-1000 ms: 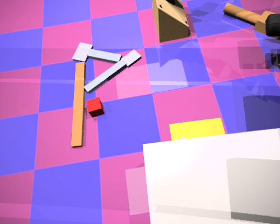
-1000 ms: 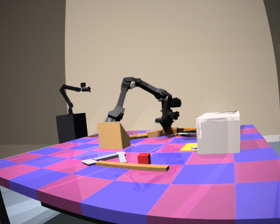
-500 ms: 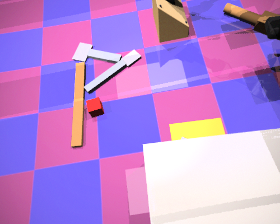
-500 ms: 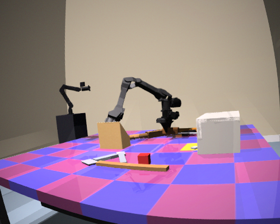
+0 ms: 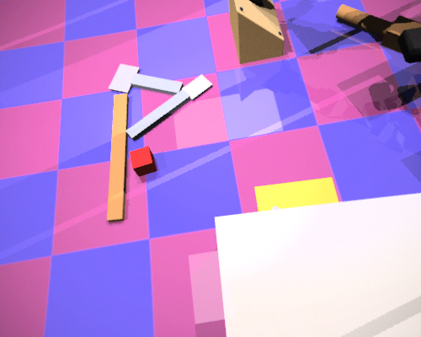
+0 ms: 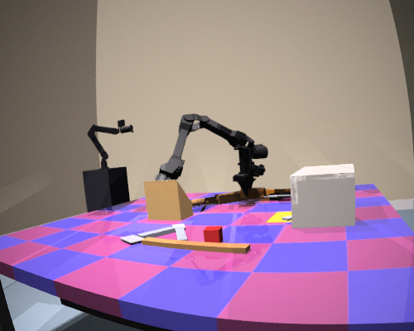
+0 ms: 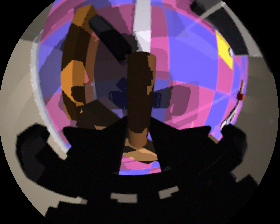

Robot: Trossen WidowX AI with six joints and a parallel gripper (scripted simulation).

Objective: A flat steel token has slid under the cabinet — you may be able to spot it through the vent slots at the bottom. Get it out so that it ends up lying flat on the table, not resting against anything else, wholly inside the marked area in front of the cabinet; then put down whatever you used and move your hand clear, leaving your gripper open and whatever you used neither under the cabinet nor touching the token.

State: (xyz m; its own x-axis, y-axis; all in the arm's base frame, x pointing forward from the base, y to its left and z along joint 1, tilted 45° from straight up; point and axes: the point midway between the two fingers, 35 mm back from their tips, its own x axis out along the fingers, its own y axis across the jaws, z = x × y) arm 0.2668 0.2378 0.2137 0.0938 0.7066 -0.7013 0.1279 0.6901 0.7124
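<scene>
My gripper (image 6: 246,191) (image 7: 138,118) is shut on the brown handle (image 5: 354,15) (image 7: 141,90) of a tool whose pale flat bar (image 6: 278,196) (image 7: 143,25) reaches out beyond it. The tool is low over the table, left of the cabinet in the exterior view. The white cabinet (image 5: 316,270) (image 6: 323,200) stands at right. The yellow marked area (image 5: 296,190) (image 6: 275,217) (image 7: 223,44) lies in front of it. A small pale grey piece, seemingly the token (image 5: 275,207) (image 6: 286,218) (image 7: 230,52), is at the yellow area near the cabinet; whether it is wholly inside is unclear.
An orange strip (image 5: 118,160) (image 6: 194,245), two pale flat-headed bars (image 5: 157,82) (image 5: 160,115) and a red cube (image 5: 143,161) (image 6: 213,234) lie away from the cabinet. A wooden wedge (image 5: 258,38) (image 6: 166,200) stands near the arm's base. A brown object (image 7: 75,75) is beside the held tool.
</scene>
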